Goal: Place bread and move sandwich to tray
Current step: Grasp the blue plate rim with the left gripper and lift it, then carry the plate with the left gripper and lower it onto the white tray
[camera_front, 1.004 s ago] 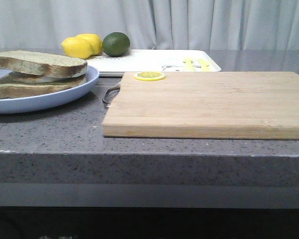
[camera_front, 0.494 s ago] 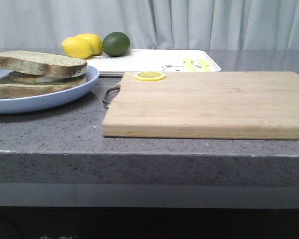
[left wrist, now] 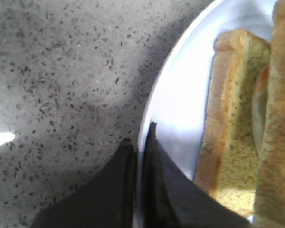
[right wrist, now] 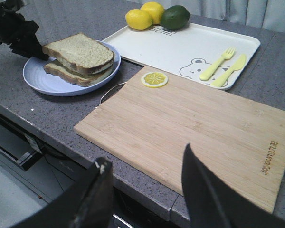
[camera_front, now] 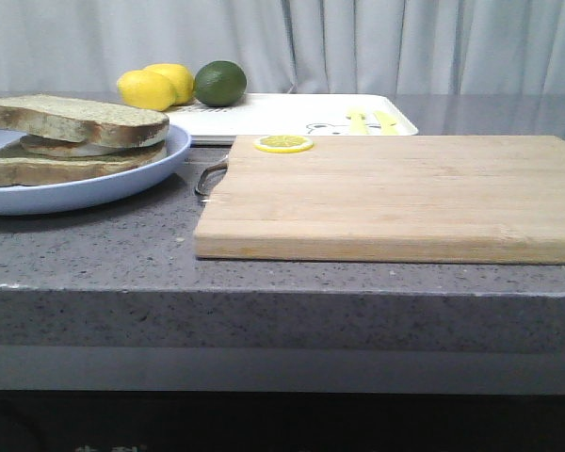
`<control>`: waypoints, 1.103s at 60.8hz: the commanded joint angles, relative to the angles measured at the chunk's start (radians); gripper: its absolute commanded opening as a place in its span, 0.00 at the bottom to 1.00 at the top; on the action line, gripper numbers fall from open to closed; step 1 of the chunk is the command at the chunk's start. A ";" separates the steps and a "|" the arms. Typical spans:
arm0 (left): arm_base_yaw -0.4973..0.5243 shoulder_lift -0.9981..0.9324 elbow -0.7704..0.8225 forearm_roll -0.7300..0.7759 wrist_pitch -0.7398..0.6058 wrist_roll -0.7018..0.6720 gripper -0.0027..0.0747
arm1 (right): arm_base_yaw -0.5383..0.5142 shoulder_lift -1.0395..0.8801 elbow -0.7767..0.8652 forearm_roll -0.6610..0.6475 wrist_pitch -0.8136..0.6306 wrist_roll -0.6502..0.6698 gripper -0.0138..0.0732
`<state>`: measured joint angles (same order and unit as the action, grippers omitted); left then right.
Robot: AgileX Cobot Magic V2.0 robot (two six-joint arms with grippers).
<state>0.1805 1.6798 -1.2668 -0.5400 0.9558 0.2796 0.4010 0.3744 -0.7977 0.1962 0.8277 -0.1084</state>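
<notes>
The sandwich (camera_front: 75, 132) lies on a pale blue plate (camera_front: 122, 184) at the table's left. Its top bread (right wrist: 80, 50) is a thick brown-crusted slice over a white egg layer and a lower slice. My left gripper (left wrist: 138, 135) is shut on the plate's rim (left wrist: 180, 71), one finger on either side of it. The right wrist view shows the left gripper (right wrist: 34, 50) at the plate's far-left side. The white tray (camera_front: 282, 118) sits at the back. My right gripper (right wrist: 146, 156) hangs open over the table's front edge, holding nothing.
A wooden cutting board (camera_front: 395, 193) fills the middle and right, with a lemon-slice disc (camera_front: 282, 143) on its back-left corner. Two lemons (camera_front: 155, 87) and a lime (camera_front: 219, 83) sit on the tray's left end. A yellow fork and knife (right wrist: 223, 64) lie at its right end.
The plate with the sandwich has shifted slightly to the right in the front view. Everything else stays put.
</notes>
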 commanded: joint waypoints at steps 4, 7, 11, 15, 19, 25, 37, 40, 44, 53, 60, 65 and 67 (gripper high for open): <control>-0.001 -0.061 -0.081 -0.059 0.027 0.020 0.01 | -0.009 0.017 -0.020 -0.001 -0.069 -0.002 0.57; -0.001 -0.072 -0.107 -0.078 0.033 0.025 0.01 | -0.009 0.017 -0.020 -0.001 -0.069 -0.002 0.57; -0.001 -0.080 -0.144 -0.126 0.057 0.046 0.01 | -0.009 0.017 -0.020 -0.001 -0.069 -0.002 0.57; -0.003 -0.082 -0.177 -0.182 0.071 0.052 0.01 | -0.009 0.017 -0.020 -0.001 -0.069 -0.002 0.57; -0.008 -0.082 -0.213 -0.221 0.076 0.065 0.01 | -0.009 0.017 -0.020 -0.001 -0.069 -0.002 0.57; -0.032 -0.066 -0.262 -0.252 0.074 0.065 0.01 | -0.009 0.017 -0.020 -0.001 -0.069 -0.002 0.57; -0.103 0.027 -0.388 -0.313 0.064 0.013 0.01 | -0.009 0.017 -0.020 -0.001 -0.069 -0.002 0.57; -0.123 0.055 -0.422 -0.318 0.054 -0.018 0.01 | -0.009 0.017 -0.020 -0.001 -0.069 -0.002 0.57; -0.147 0.107 -0.486 -0.318 0.048 -0.066 0.01 | -0.009 0.017 -0.020 -0.001 -0.069 -0.002 0.57; -0.182 0.229 -0.627 -0.318 0.048 -0.183 0.01 | -0.009 0.017 -0.020 -0.001 -0.069 -0.002 0.57; -0.199 0.317 -0.725 -0.318 0.052 -0.265 0.01 | -0.009 0.017 -0.020 -0.001 -0.069 -0.002 0.57; -0.205 0.378 -0.784 -0.316 0.052 -0.311 0.01 | -0.009 0.017 -0.020 -0.001 -0.069 -0.002 0.57; -0.205 0.395 -0.804 -0.316 0.052 -0.329 0.01 | -0.009 0.017 -0.020 -0.001 -0.069 -0.002 0.57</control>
<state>-0.0152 2.0980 -1.9892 -0.7554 1.0426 0.0196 0.4010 0.3744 -0.7977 0.1962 0.8277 -0.1084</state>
